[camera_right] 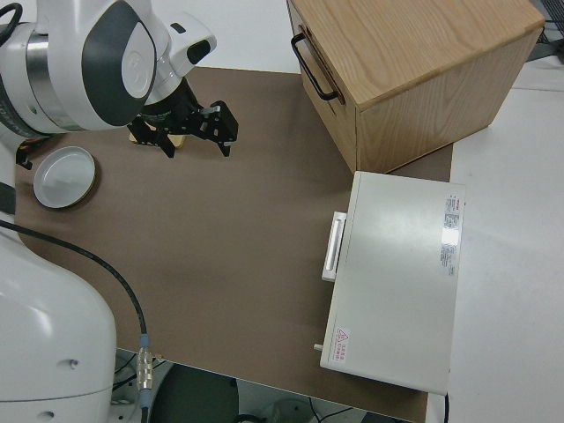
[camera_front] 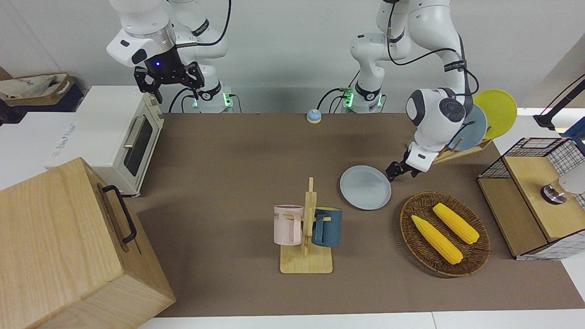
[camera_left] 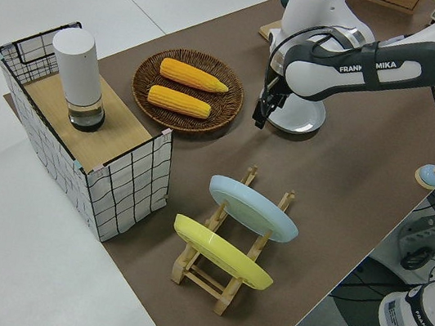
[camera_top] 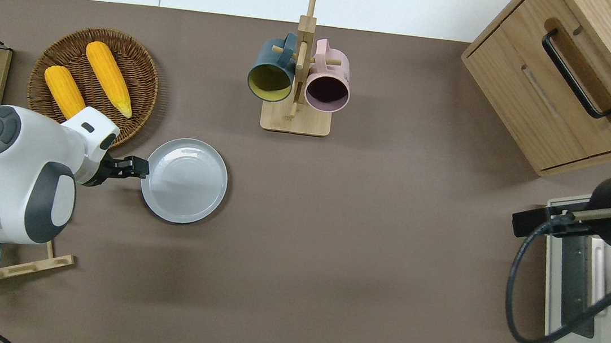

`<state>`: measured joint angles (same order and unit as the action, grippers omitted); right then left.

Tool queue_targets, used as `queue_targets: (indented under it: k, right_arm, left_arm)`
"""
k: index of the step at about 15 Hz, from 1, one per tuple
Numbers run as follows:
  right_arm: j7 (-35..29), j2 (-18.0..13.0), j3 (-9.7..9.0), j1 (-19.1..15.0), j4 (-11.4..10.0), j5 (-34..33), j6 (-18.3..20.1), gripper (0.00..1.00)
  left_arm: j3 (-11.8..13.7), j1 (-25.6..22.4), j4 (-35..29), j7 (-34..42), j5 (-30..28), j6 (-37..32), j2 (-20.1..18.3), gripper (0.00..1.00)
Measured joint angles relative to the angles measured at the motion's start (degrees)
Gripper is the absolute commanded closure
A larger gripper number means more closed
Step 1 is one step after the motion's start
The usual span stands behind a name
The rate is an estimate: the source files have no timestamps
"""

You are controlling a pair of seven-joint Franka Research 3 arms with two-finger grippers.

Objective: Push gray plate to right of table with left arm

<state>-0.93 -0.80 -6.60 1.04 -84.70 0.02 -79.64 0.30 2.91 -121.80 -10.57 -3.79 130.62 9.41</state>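
Observation:
The gray plate [camera_front: 365, 187] [camera_top: 184, 180] lies flat on the brown table [camera_front: 228, 160], between the mug rack and the wicker basket. My left gripper [camera_front: 394, 174] [camera_top: 138, 168] is low at the plate's rim on the side toward the left arm's end of the table. Its fingers are shut on nothing, and the tip touches or nearly touches the rim. In the left side view the left gripper [camera_left: 261, 112] covers part of the plate [camera_left: 300, 125]. My right gripper [camera_front: 169, 84] [camera_right: 196, 134] is parked and open.
A mug rack [camera_front: 307, 228] with a pink and a blue mug stands farther from the robots than the plate. Beside the plate is a wicker basket [camera_front: 404, 224] holding two corn cobs. Also present are a dish rack [camera_left: 230, 239], a toaster oven [camera_front: 123, 137], a wooden cabinet [camera_front: 68, 246] and a wire shelf [camera_front: 534, 201].

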Motion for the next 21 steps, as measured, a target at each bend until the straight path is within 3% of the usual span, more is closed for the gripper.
queue_targets:
  k: [5,8,10,12,21]
  right_arm:
    - [0.0,0.0,0.00,0.0,0.0,0.0,0.0,0.017]
    - [0.0,0.0,0.00,0.0,0.0,0.0,0.0,0.017]
    - [0.0,0.0,0.00,0.0,0.0,0.0,0.0,0.017]
    - [0.0,0.0,0.00,0.0,0.0,0.0,0.0,0.017]
    - [0.0,0.0,0.00,0.0,0.0,0.0,0.0,0.017]
  left_arm:
    - [-0.2,0.9,-0.5,-1.0,0.0,2.9,2.5,0.02]
    - [-0.2,1.1,-0.7,-1.1,0.0,3.5,3.0,0.20]
    - [-0.2,1.1,-0.8,-1.2,0.0,3.5,3.1,0.48]
    - [-0.2,1.1,-0.9,-1.6,0.0,3.5,3.2,1.00]
    - [-0.5,1.4,-0.9,-4.9,0.4,3.6,2.8,1.00]
